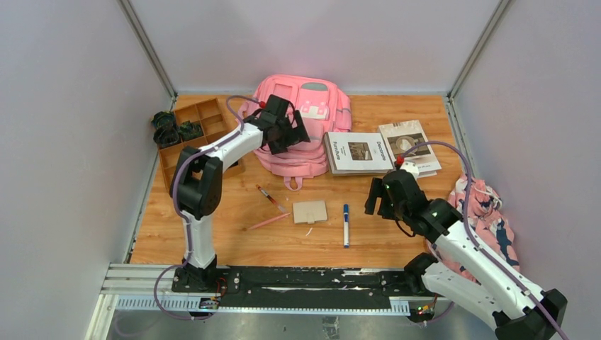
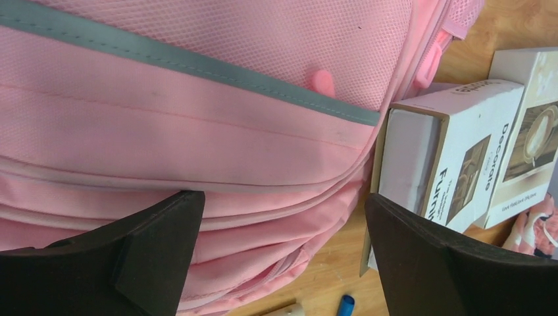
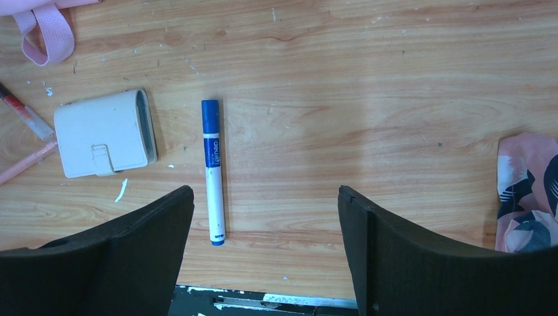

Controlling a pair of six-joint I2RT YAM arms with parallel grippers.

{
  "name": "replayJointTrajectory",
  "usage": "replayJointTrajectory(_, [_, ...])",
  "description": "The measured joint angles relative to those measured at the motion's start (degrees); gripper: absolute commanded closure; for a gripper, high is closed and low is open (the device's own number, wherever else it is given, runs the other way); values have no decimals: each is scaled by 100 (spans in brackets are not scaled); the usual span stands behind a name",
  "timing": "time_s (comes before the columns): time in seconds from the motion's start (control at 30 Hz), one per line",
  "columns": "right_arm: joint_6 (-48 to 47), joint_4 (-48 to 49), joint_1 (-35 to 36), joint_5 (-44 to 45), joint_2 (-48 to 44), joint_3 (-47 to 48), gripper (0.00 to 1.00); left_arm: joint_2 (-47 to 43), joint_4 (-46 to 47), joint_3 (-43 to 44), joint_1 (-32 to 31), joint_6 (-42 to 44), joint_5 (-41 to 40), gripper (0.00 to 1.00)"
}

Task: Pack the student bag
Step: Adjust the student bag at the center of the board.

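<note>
The pink student bag [image 1: 305, 117] lies flat at the back middle of the table, its grey trim strip [image 2: 197, 62] and zipped seams close in the left wrist view. My left gripper [image 1: 285, 127] hovers open over the bag's near left part, nothing between its jaws. Two books [image 1: 358, 151] lie right of the bag, also in the left wrist view [image 2: 454, 151]. A blue-and-white marker [image 1: 346, 224], a beige wallet [image 1: 310, 212] and two pens [image 1: 269, 207] lie in front. My right gripper [image 1: 379, 198] hangs open and empty just right of the marker [image 3: 212, 171].
A brown divided tray [image 1: 198, 127] with dark items stands at the back left. A pink-and-navy floral cloth [image 1: 489, 219] lies at the right edge by my right arm. The wallet [image 3: 104, 133] and a bag strap loop [image 3: 46, 36] show in the right wrist view.
</note>
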Motion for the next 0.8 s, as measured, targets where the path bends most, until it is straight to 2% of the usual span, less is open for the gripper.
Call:
replayJointTrajectory(0.2, [2, -11, 0, 0, -83, -94, 16, -546, 422, -481, 4, 96, -479, 2])
replayJointTrajectory(0.27, [2, -17, 0, 0, -81, -96, 16, -702, 516, -481, 7, 225, -509, 14])
replayJointTrajectory(0.3, [2, -15, 2, 0, -81, -96, 16, -748, 535, -481, 7, 267, -501, 16])
replayJointTrajectory(0.43, [2, -20, 0, -4, -61, -96, 16, -1067, 741, -826, -13, 850, -153, 16])
replayJointTrajectory(0.57, [2, -42, 0, -4, -70, -96, 16, -1329, 531, -1244, -111, 1718, 72, 15])
replayJointTrajectory(0.8, [4, -37, 0, -66, -2, -92, 17, -1128, 131, -1252, -181, 2599, 63, 37])
